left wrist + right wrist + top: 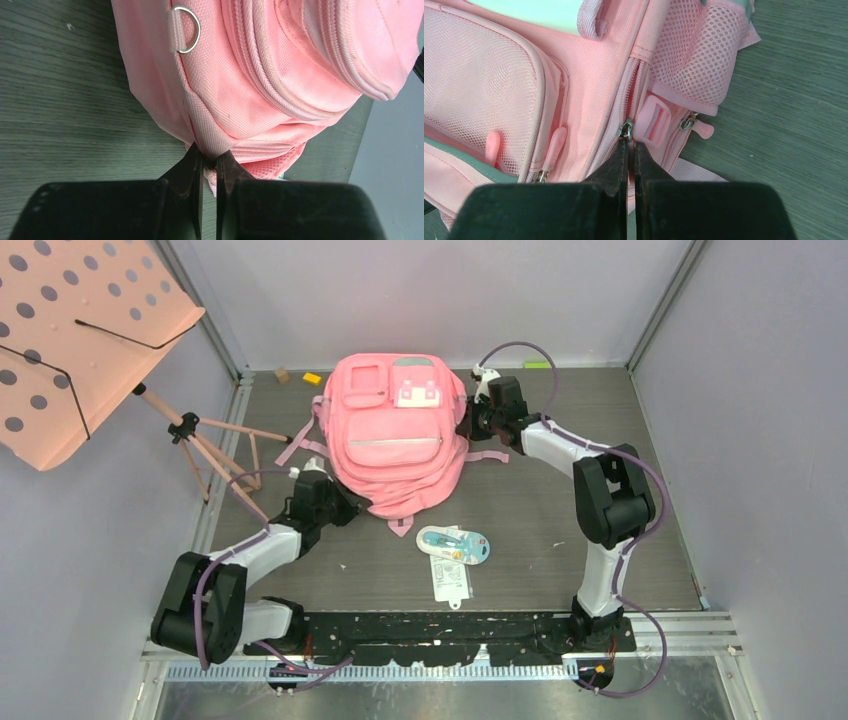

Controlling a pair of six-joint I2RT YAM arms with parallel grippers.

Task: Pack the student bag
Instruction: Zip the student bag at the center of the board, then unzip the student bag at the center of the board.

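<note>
The pink student bag [400, 435] lies flat, front up, in the middle of the table. My left gripper [352, 508] is at its near left edge, shut on a fold of the bag's fabric [212, 142]; in the left wrist view the gripper [209, 157] pinches it between the tips. My right gripper [468, 422] is at the bag's right side. In the right wrist view the gripper [630, 144] is shut on a zipper pull, its metal slider [626, 130] at the tips. The zipper there looks partly open.
A blister pack with a blue item [455, 543] and a white packet [450, 578] lie near the bag's front edge. A salmon music stand [80, 340] stands at the back left. Small blocks [312, 379] lie by the back wall. Walls close in on both sides.
</note>
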